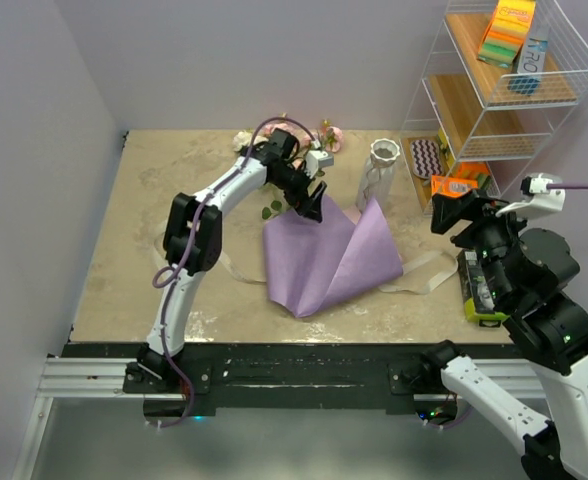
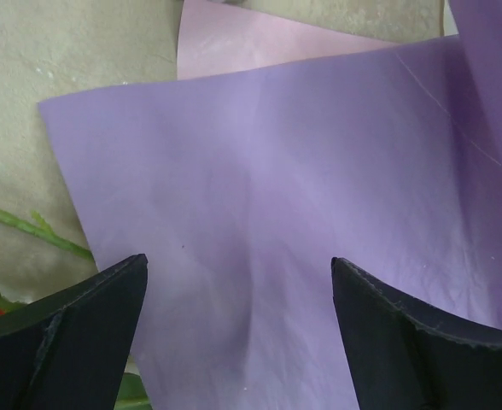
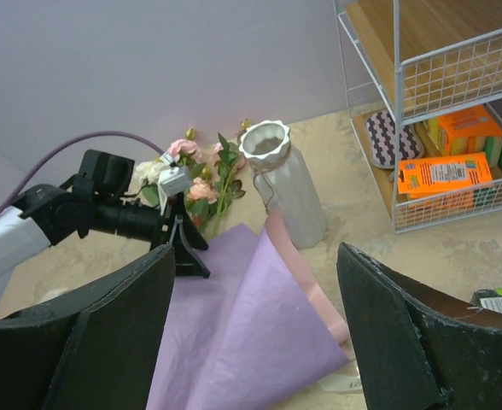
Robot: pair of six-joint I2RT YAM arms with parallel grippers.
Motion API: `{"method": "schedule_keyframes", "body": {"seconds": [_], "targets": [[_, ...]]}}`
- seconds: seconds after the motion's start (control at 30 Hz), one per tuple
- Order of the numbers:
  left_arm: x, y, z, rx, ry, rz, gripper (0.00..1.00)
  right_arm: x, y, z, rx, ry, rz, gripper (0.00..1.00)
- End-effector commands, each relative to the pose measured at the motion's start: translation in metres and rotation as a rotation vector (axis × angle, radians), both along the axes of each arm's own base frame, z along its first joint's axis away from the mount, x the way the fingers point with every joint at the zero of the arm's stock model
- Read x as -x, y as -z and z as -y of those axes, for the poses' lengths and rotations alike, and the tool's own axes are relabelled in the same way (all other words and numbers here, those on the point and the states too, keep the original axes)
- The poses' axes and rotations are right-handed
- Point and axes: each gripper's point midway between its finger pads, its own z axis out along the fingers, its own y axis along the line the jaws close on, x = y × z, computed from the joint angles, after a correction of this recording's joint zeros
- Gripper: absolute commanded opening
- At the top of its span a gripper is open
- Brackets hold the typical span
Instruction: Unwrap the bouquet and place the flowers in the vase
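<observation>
The lilac paper [image 1: 324,262] of the bouquet lies opened in the middle of the table, one flap standing up and showing its pink inner face [image 3: 295,273]. The flowers [image 1: 327,135] lie at the back, beyond the paper's far edge, partly hidden by my left arm. In the right wrist view the pink and peach blooms [image 3: 198,178] sit just left of the white vase [image 3: 283,184]. That vase [image 1: 378,172] stands upright at the back right of the paper. My left gripper [image 1: 309,205] hovers open over the paper [image 2: 302,196], holding nothing. A green stem [image 2: 29,226] shows at its left. My right gripper [image 1: 461,212] is raised at the right, open and empty.
A white wire shelf rack [image 1: 494,110] with sponges and orange boxes stands at the back right. A cream ribbon [image 1: 429,275] trails from the paper's right corner. A green and black object [image 1: 474,290] lies by the right arm. Walls close off the back and left.
</observation>
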Motion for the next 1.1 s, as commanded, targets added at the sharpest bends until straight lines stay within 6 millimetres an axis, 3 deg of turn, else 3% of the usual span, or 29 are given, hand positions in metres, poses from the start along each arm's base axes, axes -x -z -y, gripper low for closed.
{"method": "schedule_keyframes", "body": {"seconds": [0.0,0.13,0.4,0.6,0.77,1.07], "targets": [[-0.027,-0.047,0.004,0.073,-0.010,0.157,0.92,-0.004,0.003,-0.010,-0.003,-0.044,-0.001,0.80],[-0.035,-0.052,-0.002,0.089,-0.060,0.187,0.93,-0.007,0.008,-0.017,-0.002,-0.070,-0.011,0.80],[-0.037,-0.021,-0.011,0.016,-0.084,0.162,0.93,-0.010,0.015,-0.020,-0.003,-0.075,-0.019,0.79],[-0.033,-0.018,-0.015,-0.005,-0.083,0.154,0.90,-0.009,0.015,-0.019,0.011,-0.077,-0.019,0.79],[-0.019,-0.020,-0.012,0.013,-0.027,0.106,0.67,-0.011,0.015,-0.019,0.011,-0.071,-0.018,0.79],[-0.005,-0.059,-0.003,0.086,-0.002,0.097,0.33,-0.010,0.017,-0.018,0.006,-0.071,-0.017,0.79]]}}
